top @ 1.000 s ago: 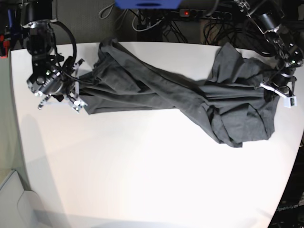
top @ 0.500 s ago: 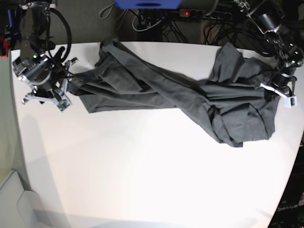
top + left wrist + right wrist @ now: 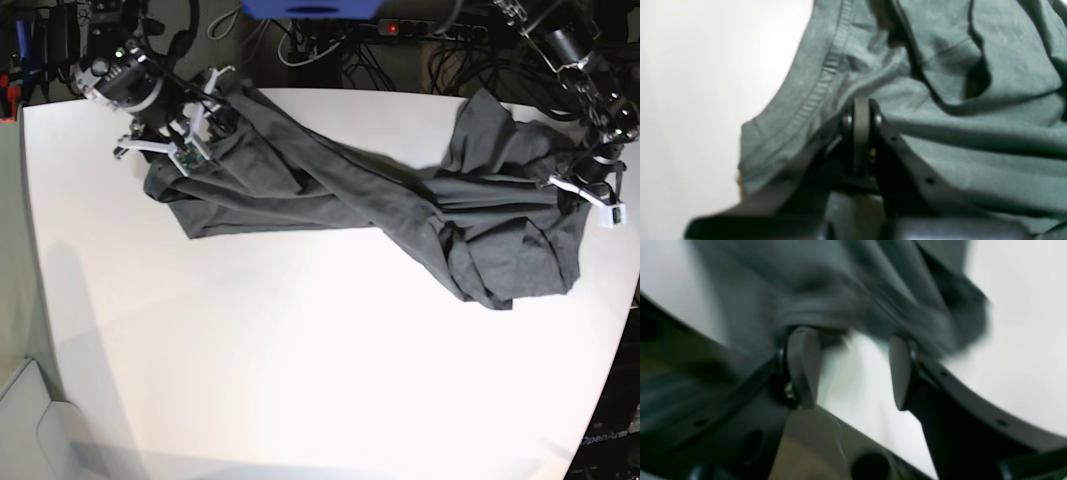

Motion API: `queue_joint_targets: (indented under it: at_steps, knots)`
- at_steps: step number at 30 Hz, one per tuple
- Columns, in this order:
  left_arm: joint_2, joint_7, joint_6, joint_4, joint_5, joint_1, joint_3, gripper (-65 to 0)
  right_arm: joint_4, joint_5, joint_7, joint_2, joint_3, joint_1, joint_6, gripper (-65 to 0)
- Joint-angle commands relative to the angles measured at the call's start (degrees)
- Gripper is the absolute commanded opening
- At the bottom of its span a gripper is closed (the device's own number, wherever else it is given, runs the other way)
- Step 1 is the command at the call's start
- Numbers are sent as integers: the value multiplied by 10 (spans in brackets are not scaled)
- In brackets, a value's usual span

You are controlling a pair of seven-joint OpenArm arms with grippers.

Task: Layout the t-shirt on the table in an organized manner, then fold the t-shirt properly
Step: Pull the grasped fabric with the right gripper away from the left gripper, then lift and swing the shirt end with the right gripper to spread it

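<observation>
**Q:** so how far into the shirt job are you?

**A:** honestly, barely started. The dark charcoal-grey short-sleeved cloth t-shirt (image 3: 360, 205) is lying across the far half of the big white smooth-topped table (image 3: 300, 370), twisted into a long rope-ish band from one side to the other, with a bunched heap at the end near my left arm. Nothing is flat yet, so I'd say the layout part isn't done and no fold has been made at all.

**Q:** what are your grippers doing?

**A:** My left gripper (image 3: 861, 115) has its jaws pressed together on a bit of the cloth, just beside a ribbed stitched hem, over at the table's edge. My right gripper (image 3: 850, 368) has its jaws standing wide with only bare table between the pads, right at the cloth's edge at the other end. Nothing held there, though the view's blurry.

**Q:** and the shirt itself?

**A:** soft, very wrinkly, deep creases running lengthwise, layers folded over each other. I can't make out which bit is a sleeve or the neck. My guess is it needs a good spread-out and untwisting before any folding.
</observation>
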Motion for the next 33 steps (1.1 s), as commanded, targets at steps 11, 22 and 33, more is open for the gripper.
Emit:
queue_joint_targets:
  at_steps: [11, 22, 33]
  knots:
    - [-9, 8, 5, 5, 11, 1, -2, -646, 10, 3, 197, -25, -41, -94, 0, -310]
    - [-9, 8, 5, 5, 9, 1, -2, -646, -20, 2, 192, -16, -33, -89, 0, -310]
    - [-9, 8, 5, 5, 8, 1, -3, -646, -71, 2, 195, -15, -17, -87, 0, -312]
